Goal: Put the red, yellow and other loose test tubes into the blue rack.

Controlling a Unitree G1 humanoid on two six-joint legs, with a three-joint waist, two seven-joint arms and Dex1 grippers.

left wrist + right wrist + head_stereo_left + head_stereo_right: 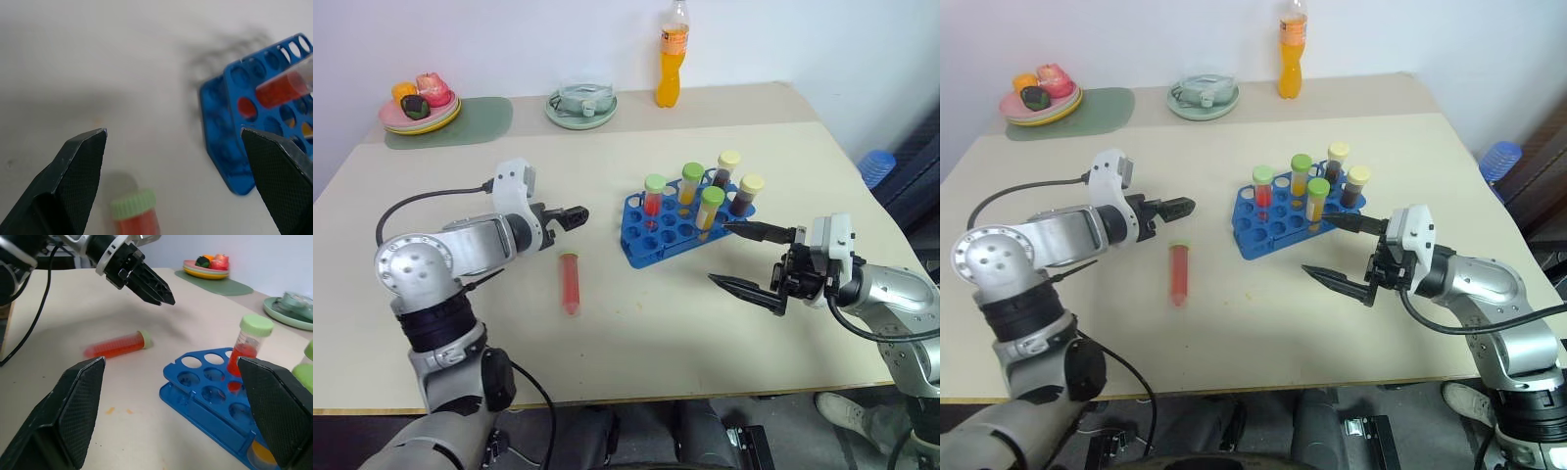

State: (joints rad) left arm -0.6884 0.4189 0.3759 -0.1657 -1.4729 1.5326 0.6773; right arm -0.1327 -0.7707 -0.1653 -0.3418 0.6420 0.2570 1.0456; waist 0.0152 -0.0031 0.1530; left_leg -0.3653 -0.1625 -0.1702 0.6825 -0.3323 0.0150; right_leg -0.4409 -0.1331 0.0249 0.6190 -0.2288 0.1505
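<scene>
My table (636, 343) carries 1 loose red tube (570, 282) at centre, the blue rack (677, 227) at 3 o'clock, and dishes (581, 106) and a bottle (672, 67) at 12 o'clock.

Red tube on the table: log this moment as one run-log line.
red tube: lying loose on table | blue rack: five tubes standing | left gripper: open, above tube, empty | right gripper: open, beside rack, empty

Orange bottle (673, 61), green dish (580, 106), fruit plate (420, 110) along table's far edge.
</scene>
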